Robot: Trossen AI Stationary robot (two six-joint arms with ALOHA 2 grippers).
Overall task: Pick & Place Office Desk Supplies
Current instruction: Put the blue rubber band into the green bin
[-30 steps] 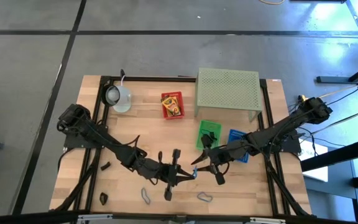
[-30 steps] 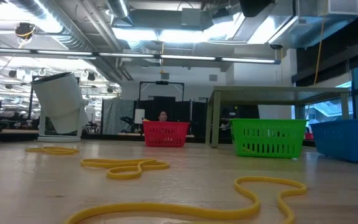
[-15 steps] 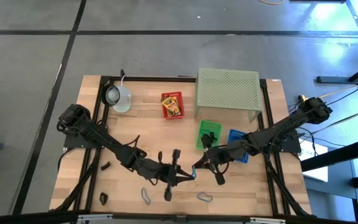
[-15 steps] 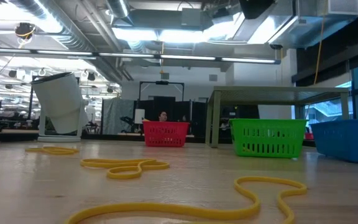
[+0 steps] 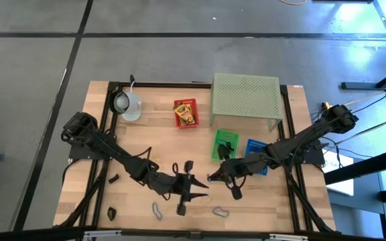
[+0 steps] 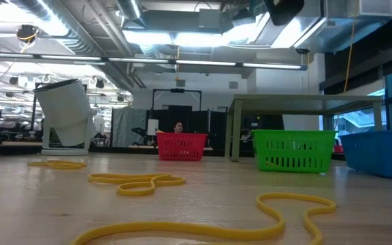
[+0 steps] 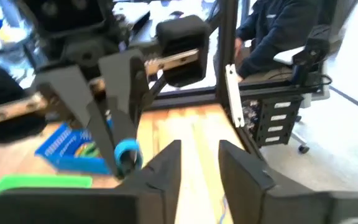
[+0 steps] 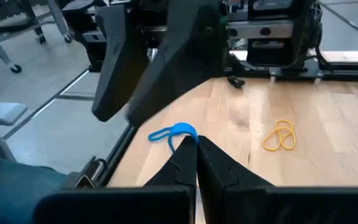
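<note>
Blue loop (image 8: 174,132), one of the small desk supplies, is pinched at the very tips of the right gripper (image 8: 196,144), whose fingers are pressed together on one end of it while the rest of the band trails sideways and hangs free of the wooden table (image 5: 153,134). The left wrist view shows the same loop (image 7: 127,154) dangling just beside the left gripper (image 7: 199,163), whose fingers stand apart with nothing between them. From above, both grippers meet over the front middle of the table, well in front of the green perforated stand (image 5: 245,96): the left gripper (image 5: 194,189) lies on the side away from the stand's right leg, the right gripper (image 5: 213,178) just beside it, tips nearly facing. So the loop lies at the right fingers, its long axis running roughly across the line between the two grippers, and the right arm alone has it. My reading is that the carry is now the right arm's job; the green tray (image 5: 224,144) and blue tray (image 5: 256,155), both close in front of the stand, sit directly behind that arm. Yellow loops (image 8: 279,136) lie on the wood farther off.
</note>
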